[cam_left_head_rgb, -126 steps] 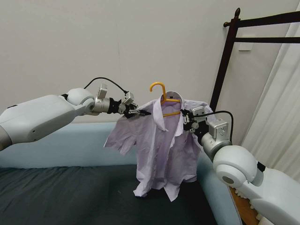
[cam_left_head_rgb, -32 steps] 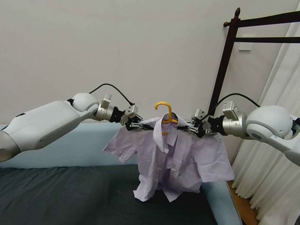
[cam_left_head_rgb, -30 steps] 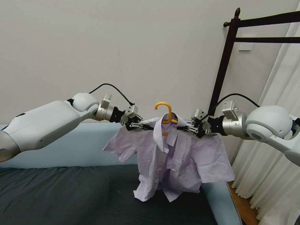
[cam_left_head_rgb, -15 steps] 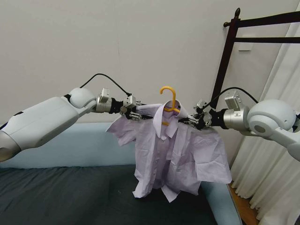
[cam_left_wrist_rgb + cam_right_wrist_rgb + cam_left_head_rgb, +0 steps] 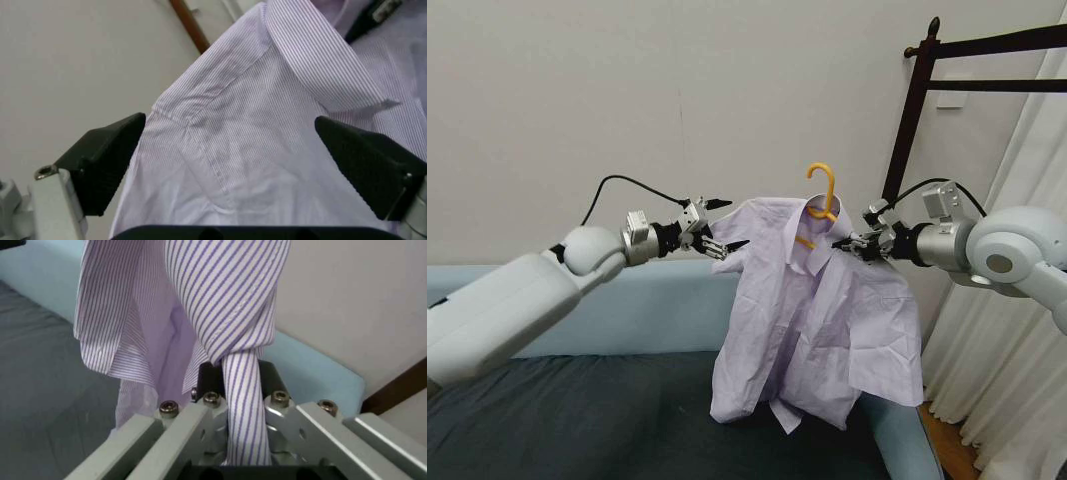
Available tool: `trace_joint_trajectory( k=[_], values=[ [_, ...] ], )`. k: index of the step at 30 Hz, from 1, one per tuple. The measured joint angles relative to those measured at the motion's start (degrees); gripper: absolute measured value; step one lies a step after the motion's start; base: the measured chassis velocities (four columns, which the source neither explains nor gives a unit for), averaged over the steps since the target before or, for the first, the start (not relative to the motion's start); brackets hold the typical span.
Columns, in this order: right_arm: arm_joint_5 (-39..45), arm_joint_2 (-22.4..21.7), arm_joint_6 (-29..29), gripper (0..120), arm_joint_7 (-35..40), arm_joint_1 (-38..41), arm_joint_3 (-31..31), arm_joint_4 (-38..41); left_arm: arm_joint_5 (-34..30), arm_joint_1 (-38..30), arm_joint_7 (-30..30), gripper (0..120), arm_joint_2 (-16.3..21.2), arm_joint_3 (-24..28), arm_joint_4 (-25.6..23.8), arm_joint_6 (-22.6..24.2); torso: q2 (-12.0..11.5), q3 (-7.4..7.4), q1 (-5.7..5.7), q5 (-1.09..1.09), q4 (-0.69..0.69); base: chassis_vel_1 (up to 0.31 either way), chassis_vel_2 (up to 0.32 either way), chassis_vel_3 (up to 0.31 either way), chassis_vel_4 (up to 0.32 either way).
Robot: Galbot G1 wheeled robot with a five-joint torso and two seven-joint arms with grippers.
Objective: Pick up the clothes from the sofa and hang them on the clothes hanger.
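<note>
A lilac striped shirt hangs on a yellow hanger in mid-air above the sofa's right end. My right gripper is shut on the shirt's right shoulder. In the right wrist view its fingers pinch a twisted fold of the striped shirt. My left gripper stands open just left of the shirt's other shoulder, apart from the cloth. The left wrist view shows its two black pads spread wide, with the shirt beyond them. The dark wooden clothes rack rises just behind and right of the hanger hook.
The sofa has a light blue back and a dark seat below the arms. A white curtain hangs at the right, beside the rack. A plain wall stands behind.
My left gripper has let go of the shirt's shoulder and opened. The shirt and hanger have moved right and up toward the rack, still held by my right gripper.
</note>
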Motion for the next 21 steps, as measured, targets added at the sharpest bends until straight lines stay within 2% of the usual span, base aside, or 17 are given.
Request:
trace_joint_trajectory(
  k=[4,5,9,13,18,21],
  values=[
    [3.7,1.7,0.0,2,8.3,-0.3,0.7,0.7,-2.5,5.5,-12.2,100,-1.4,-0.6,-6.8,1.0,0.0,0.0,0.0,0.0,0.0,0.0,0.0,0.0,0.0],
    [3.7,1.7,0.0,2,8.3,-0.3,0.7,0.7,-2.5,5.5,-12.2,100,-1.4,-0.6,-6.8,1.0,0.0,0.0,0.0,0.0,0.0,0.0,0.0,0.0,0.0],
    [5.4,2.5,0.0,2,14.7,-0.3,0.4,2.3,-3.7,8.9,-21.4,100,-4.9,-0.2,-10.4,2.2,0.0,0.01,0.0,0.0,-0.01,0.0,0.0,0.0,0.0],
    [6.0,2.7,0.1,2,17.0,-0.3,-0.4,3.0,-3.9,9.8,-25.5,98,-6.9,0.4,-10.8,3.2,0.0,0.0,0.0,0.01,-0.01,0.0,0.0,0.0,0.0],
    [6.2,2.7,0.1,2,17.3,1.5,-2.9,3.2,-3.8,9.8,-27.5,93,-8.5,0.8,-9.7,3.7,0.0,0.01,0.0,0.01,0.0,0.0,0.0,0.0,0.0],
    [6.8,3.4,0.2,2,17.8,4.1,-5.8,3.3,-3.6,9.4,-28.7,81,-10.7,1.1,-7.9,3.9,0.0,0.0,0.0,0.0,0.0,0.0,0.0,0.0,0.0]
  ],
)
